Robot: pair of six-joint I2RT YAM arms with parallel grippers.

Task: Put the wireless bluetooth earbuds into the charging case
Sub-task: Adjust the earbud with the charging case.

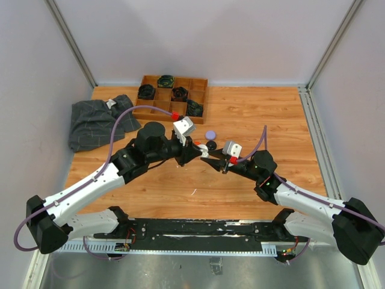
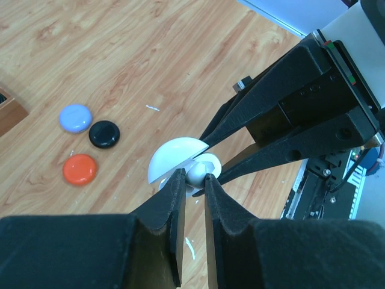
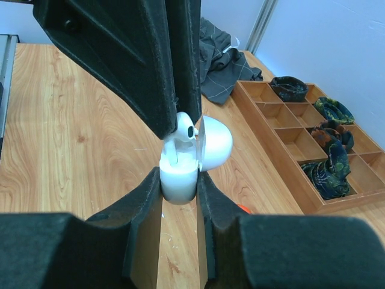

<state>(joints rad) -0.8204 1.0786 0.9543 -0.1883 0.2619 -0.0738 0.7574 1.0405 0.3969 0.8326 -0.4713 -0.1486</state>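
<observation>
Your left pincer (image 2: 195, 177) pinches a white earbud (image 3: 184, 129) at the mouth of the open charging case (image 3: 178, 190), clamped in your right pincer (image 3: 179, 179) above the worktop (image 3: 78, 138)

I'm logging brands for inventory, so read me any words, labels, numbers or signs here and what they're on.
No text can be read in any view.
White tag on the grey cloth: too small to read.
Charging case: no marking visible.

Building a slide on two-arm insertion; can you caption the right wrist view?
Right gripper clamps the open white charging case; left gripper holds a white earbud at its opening.
</observation>
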